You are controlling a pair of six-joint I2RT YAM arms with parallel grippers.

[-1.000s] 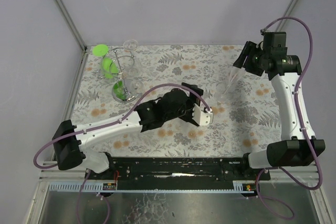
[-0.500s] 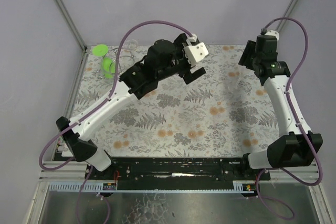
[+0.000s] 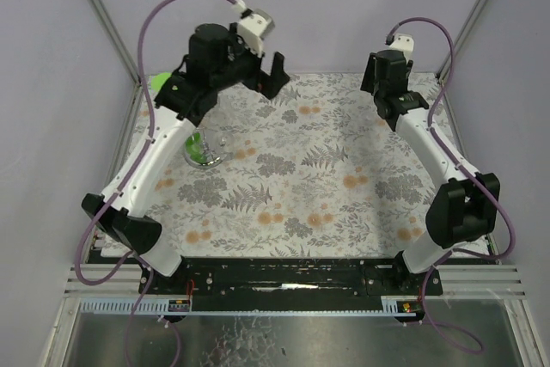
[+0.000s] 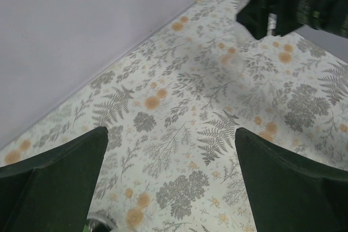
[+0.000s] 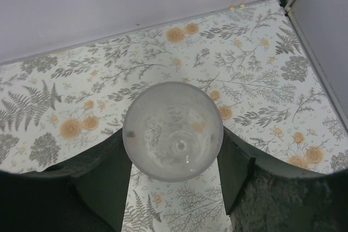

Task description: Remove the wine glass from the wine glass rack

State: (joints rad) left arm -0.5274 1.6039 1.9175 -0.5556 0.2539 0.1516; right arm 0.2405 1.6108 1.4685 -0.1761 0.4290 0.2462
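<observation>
Gripping the wine glass, the right gripper presses both sides of its bowl, far right over the table. Left gripper spread wide, raised at the back middle (rack beneath, mostly hidden by that arm).

Left fingers wide, right fingers clamped.

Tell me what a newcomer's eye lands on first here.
A clear glass fills the right wrist view, seen from above, gripped between the right fingers over the floral table near its far right corner. Toward the back middle, the left fingers hang high and wide open, and that arm partly hides the rack.
</observation>
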